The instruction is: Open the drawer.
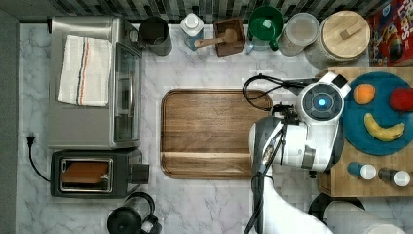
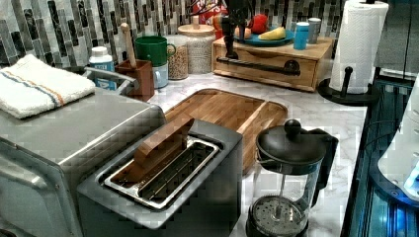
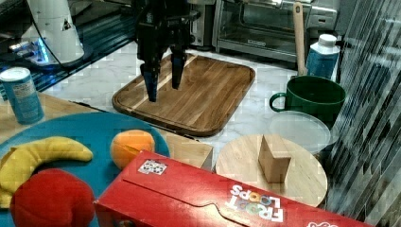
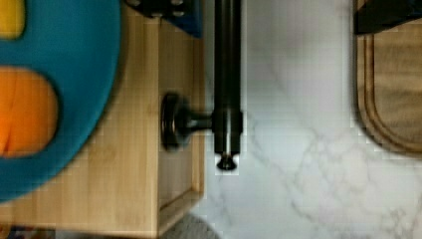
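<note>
**A:** What kind of place is this?

**B:** A kitchen counter of white marble (image 1: pixel 214 63) with a striped tile wall (image 2: pixel 44 29) behind. A dark wooden tray (image 1: pixel 209 132) lies mid-counter, and everything else sits around that tray.

**A:** And the drawer?

**B:** The drawer (image 2: pixel 269 65) is in a light-wood cabinet beyond the tray's far end in the left view, under a blue plate (image 1: pixel 377 114) of fruit. Its black bar handle (image 2: pixel 258 66) runs level across the front, which faces the tray.

**A:** Does another camera add anything?

**B:** The wrist view looks straight down on the handle (image 4: pixel 227 74), showing its round post (image 4: pixel 175 122) fixed to the drawer front and bare marble between the handle and the tray's rounded corner. The left view shows the drawer's front closed flush instead.

**A:** The gripper?

**B:** In the right view the gripper (image 3: pixel 164 78) hangs above the tray's near edge, fingers (image 3: pixel 151 84) spread apart and gripping nothing. In the left view it hangs at the handle's end.
</note>
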Tool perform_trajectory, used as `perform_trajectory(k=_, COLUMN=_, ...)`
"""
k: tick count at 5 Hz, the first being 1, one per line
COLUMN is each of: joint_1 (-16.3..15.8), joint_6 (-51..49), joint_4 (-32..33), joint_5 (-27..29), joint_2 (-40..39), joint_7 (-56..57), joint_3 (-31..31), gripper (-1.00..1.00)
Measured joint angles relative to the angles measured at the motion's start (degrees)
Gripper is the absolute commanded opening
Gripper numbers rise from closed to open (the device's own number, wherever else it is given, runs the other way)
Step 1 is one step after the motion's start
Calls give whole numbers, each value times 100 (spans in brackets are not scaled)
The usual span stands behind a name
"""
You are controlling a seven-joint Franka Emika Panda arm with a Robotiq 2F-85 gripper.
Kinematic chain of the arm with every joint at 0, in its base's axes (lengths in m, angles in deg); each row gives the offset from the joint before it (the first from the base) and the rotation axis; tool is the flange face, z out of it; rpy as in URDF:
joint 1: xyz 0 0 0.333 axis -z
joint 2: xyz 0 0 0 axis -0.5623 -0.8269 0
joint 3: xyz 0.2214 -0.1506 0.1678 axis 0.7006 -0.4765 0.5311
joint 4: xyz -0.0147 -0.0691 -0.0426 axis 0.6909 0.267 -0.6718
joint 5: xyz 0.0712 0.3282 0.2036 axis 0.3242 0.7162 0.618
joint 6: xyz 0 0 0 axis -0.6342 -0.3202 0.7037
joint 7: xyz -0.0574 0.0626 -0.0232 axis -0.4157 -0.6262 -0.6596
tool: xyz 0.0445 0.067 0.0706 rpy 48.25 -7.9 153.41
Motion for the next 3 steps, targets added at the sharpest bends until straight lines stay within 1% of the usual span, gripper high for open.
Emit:
perform_trajectory(k=2, joint_1=77, joint_6=557, joint_4=11, joint_5=1, joint_2=-299, joint_7=120, joint_3=19, gripper=100)
perform_trajectory(k=3, joint_1=67, joint_6=604, joint_4=101, joint_5=1, joint_2=-446, joint_7=123, joint_3=-28, gripper=100)
